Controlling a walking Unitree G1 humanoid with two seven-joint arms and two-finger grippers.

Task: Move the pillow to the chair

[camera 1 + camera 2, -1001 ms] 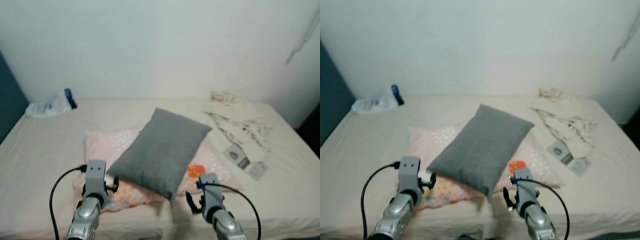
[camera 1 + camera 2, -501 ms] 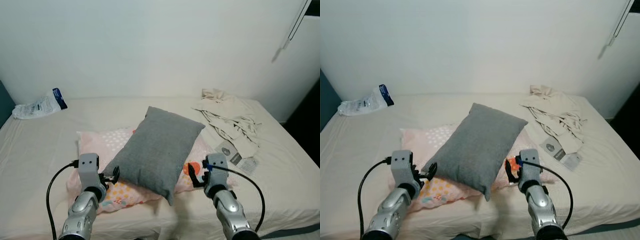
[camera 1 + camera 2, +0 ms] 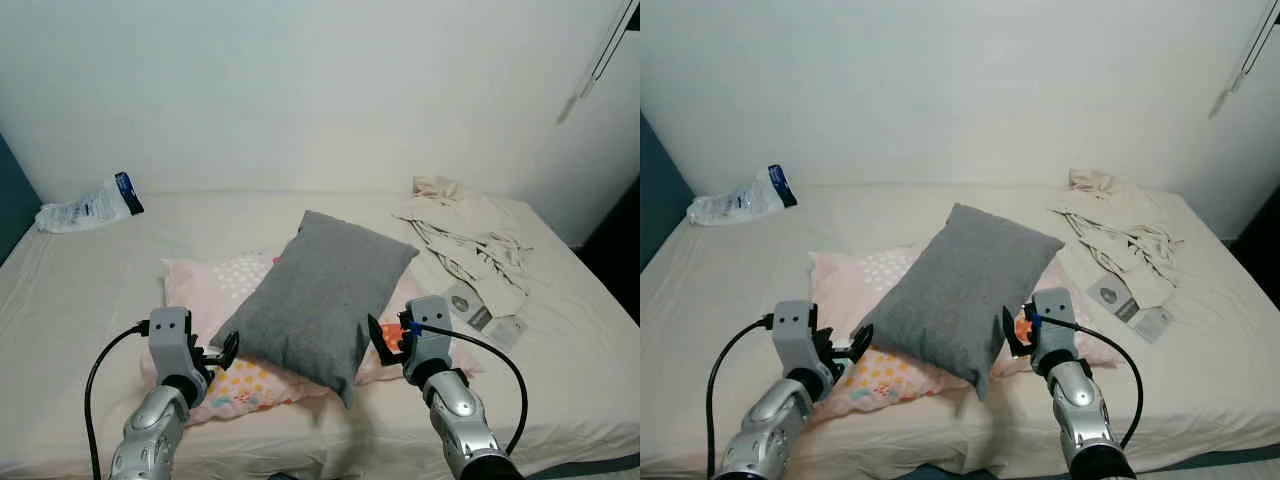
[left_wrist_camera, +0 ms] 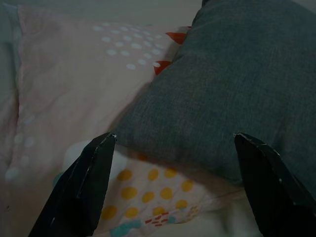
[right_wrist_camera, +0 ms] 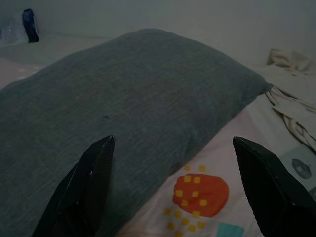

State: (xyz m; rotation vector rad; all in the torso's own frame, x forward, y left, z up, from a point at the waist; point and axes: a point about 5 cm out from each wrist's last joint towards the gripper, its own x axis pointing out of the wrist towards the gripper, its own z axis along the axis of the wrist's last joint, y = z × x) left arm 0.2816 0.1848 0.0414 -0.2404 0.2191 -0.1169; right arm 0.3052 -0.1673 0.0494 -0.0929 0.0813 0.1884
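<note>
Both grippers, left [image 3: 222, 350] and right [image 3: 384, 343], flank the grey pillow [image 3: 318, 289] with jaws spread, ready to squeeze it from both sides

A pillow [image 3: 320, 290] is laid on a second pillow [image 3: 215, 300], mid-bed [image 3: 90, 290]. A bag [image 3: 88, 203] is set far left by the wall [image 3: 300, 90]; clothes [image 3: 465, 235] and packets [image 3: 485, 318] are placed to the right.

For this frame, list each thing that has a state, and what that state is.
Grey pillow: lying flat on the pink pillow, not gripped.
Pink pillow: flat on the bed.
Clothes: crumpled heap.
Left gripper: open, beside the grey pillow.
Right gripper: open, beside the grey pillow.
</note>
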